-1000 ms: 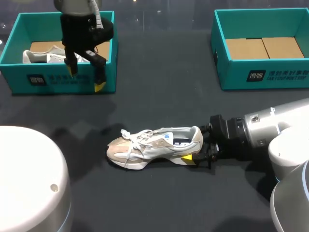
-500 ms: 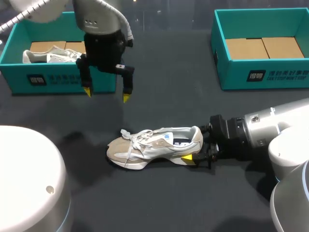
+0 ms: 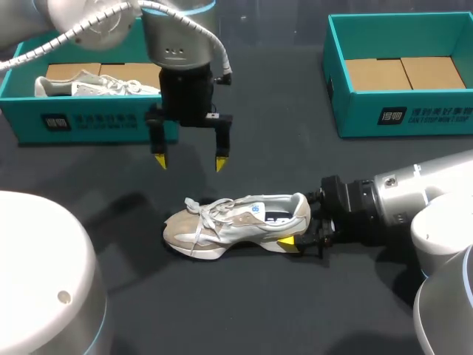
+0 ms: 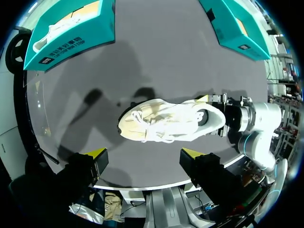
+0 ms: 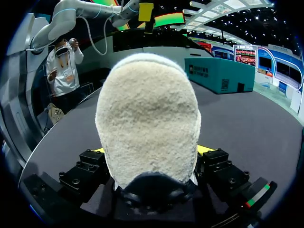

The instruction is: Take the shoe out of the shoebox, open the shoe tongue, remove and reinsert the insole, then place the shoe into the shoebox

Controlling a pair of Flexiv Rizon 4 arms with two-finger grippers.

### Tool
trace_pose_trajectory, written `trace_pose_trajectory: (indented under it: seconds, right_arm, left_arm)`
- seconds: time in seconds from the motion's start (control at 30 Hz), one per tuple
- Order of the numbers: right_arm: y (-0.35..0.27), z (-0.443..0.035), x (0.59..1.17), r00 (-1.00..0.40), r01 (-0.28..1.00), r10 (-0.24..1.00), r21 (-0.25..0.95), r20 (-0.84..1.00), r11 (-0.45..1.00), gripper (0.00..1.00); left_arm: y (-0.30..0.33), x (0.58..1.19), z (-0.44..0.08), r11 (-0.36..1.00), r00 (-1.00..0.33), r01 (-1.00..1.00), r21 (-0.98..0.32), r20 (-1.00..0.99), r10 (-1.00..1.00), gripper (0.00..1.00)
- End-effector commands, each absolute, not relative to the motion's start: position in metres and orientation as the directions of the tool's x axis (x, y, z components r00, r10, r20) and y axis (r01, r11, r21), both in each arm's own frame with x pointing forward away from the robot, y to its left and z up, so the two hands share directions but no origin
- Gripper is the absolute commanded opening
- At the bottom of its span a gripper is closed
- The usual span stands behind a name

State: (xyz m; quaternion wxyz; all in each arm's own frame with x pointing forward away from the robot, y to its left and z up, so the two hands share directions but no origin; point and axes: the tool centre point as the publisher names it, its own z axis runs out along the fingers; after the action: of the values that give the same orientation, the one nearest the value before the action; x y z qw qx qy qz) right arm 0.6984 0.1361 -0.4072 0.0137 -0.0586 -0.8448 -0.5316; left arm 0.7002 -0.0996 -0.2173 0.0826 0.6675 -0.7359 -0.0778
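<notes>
A beige and white sneaker [image 3: 236, 222] stands on its sole on the dark table, toe to the left. My right gripper [image 3: 301, 225] holds its heel from behind. In the right wrist view the fuzzy heel [image 5: 147, 118] fills the gap, with a yellow tip against each side of it, so the right gripper [image 5: 151, 151] is shut on it. My left gripper [image 3: 190, 163] hangs open above the table, just behind the sneaker's laces, fingers pointing down. In the left wrist view the sneaker [image 4: 171, 121] lies ahead of the open left gripper [image 4: 143, 153].
A teal shoebox [image 3: 89, 122] at the back left holds a second pale shoe [image 3: 81, 83]. Another teal shoebox [image 3: 399, 115] at the back right shows only its cardboard floor. My arms' white bases fill the front corners.
My left arm has swung away from the left shoebox, rightward and toward the sneaker, its gripper staying open. The right arm and the sneaker have not moved.
</notes>
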Motion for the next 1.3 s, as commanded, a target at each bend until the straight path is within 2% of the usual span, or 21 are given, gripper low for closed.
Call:
trace_pose_trajectory:
  seconds: [0.03, 0.17, 0.47, 0.93, 1.13, 1.3]
  right_arm:
    - [0.139, -0.407, 0.698, -0.993, 0.114, 0.085, 0.895, 0.086, 0.432, 0.0]
    - [0.139, -0.407, 0.698, -0.993, 0.114, 0.085, 0.895, 0.086, 0.432, 0.0]
    - [0.139, -0.407, 0.698, -0.993, 0.114, 0.085, 0.895, 0.086, 0.432, 0.0]
    - [0.139, -0.407, 0.698, -0.993, 0.114, 0.085, 0.895, 0.086, 0.432, 0.0]
    - [0.139, -0.407, 0.698, -0.993, 0.114, 0.085, 0.895, 0.086, 0.432, 0.0]
    - [0.139, -0.407, 0.698, -0.993, 0.114, 0.085, 0.895, 0.086, 0.432, 0.0]
  left_arm:
    - [-0.103, 0.702, -0.217, 0.097, -0.097, -0.969, 0.229, 0.012, -0.995, 1.0]
    - [-0.103, 0.702, -0.217, 0.097, -0.097, -0.969, 0.229, 0.012, -0.995, 1.0]
    - [-0.146, 0.696, -0.244, 0.125, -0.13, -0.972, 0.198, -0.015, -0.991, 1.0]
    - [-0.165, 0.694, -0.257, 0.118, -0.123, -0.982, 0.15, -0.02, -0.992, 1.0]
    - [-0.189, 0.691, -0.274, 0.105, -0.111, -0.99, 0.093, -0.064, -0.992, 1.0]
    - [-0.201, 0.691, -0.288, 0.079, -0.087, -0.992, 0.096, -0.078, -0.993, 1.0]
